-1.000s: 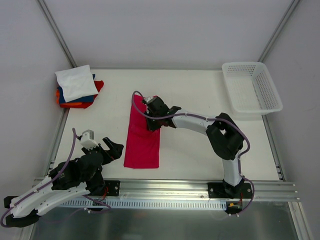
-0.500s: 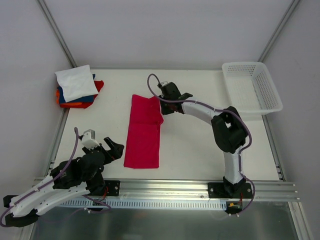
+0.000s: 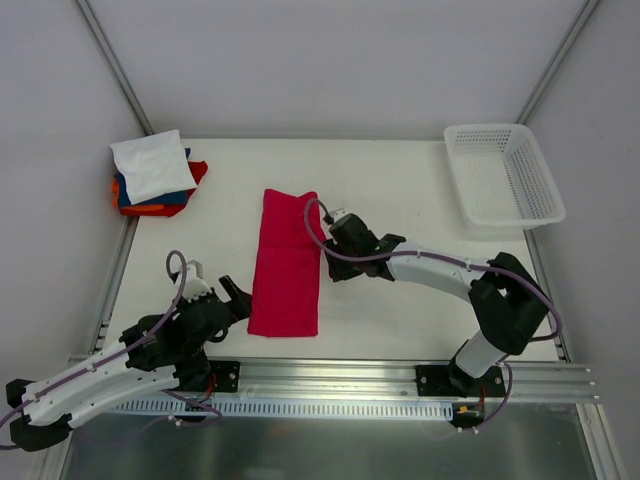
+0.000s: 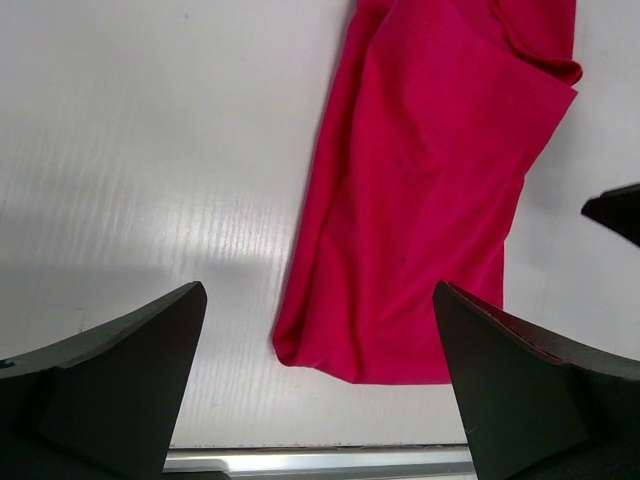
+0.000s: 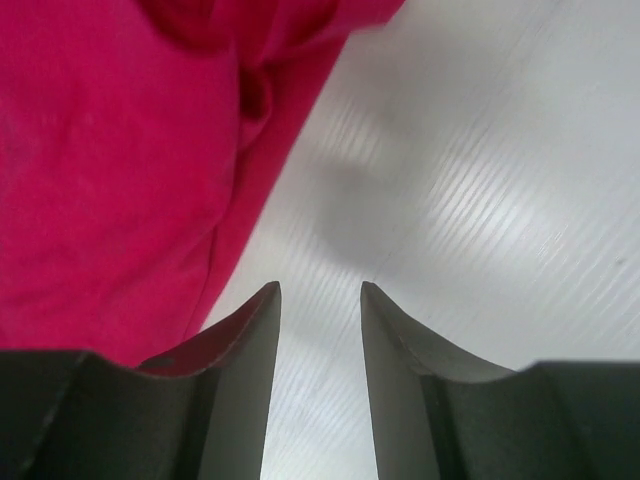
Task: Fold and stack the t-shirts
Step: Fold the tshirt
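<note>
Near edge: left gripper (image 3: 222,296) with jaws wide apart, empty, just left of red shirt (image 3: 287,262). Shirt lies folded in long strip, mid table (image 3: 400,180). At its right edge, right gripper (image 3: 328,268) — fingers parted, holding nothing. Far-left corner — stack (image 3: 152,175), white on top. Far right: basket (image 3: 503,187).

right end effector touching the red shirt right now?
Cannot tell. In the right wrist view the right end effector has one finger overlapping the shirt edge; contact or hover is unclear.
</note>
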`<state>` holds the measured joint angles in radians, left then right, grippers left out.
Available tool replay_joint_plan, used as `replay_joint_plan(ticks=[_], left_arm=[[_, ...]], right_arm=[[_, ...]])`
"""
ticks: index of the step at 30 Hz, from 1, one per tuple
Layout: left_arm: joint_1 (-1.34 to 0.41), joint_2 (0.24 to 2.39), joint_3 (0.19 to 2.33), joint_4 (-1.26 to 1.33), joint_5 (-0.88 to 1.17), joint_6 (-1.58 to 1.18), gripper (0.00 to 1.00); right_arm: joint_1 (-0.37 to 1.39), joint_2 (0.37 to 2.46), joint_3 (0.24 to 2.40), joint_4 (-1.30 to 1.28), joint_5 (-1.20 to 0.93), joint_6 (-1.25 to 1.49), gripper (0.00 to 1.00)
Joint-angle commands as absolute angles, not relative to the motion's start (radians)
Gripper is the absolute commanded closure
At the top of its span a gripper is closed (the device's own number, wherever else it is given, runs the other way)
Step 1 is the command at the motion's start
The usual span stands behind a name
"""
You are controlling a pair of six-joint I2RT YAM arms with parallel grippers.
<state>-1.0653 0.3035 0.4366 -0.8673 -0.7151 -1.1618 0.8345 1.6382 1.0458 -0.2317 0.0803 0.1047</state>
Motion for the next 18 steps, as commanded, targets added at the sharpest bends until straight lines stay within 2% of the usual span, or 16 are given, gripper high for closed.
replay_joint_plan(ticks=[1, 4, 6, 7, 13, 18], left_arm=[[-1.060, 0.307, 0.397, -0.845, -0.703, -1.207, 0.01], [-1.060, 0.305, 0.358, -0.827, -0.677, -1.233, 0.01], [-1.060, 0.307, 0.344, -0.807, -0.666, -1.235, 0.01], [-1.060, 0.313, 0.342, -0.801, -0.661, -1.232, 0.01], [-1.060, 0.360, 0.327, -0.763, -0.654, -1.235, 0.01], [-1.060, 0.405, 0.281, -0.706, -0.637, -1.246, 0.01]], right_arm=[[0.908, 1.546, 0.980, -0.203, 0.130, 0.192, 0.59], [0.966, 1.513, 0.934, -0.203, 0.149, 0.239, 0.58], [1.008, 1.500, 0.908, -0.201, 0.158, 0.265, 0.55], [1.023, 1.491, 0.902, -0.201, 0.167, 0.273, 0.50], [1.126, 1.479, 0.877, -0.207, 0.216, 0.336, 0.45], [1.203, 1.508, 0.882, -0.193, 0.239, 0.376, 0.47]])
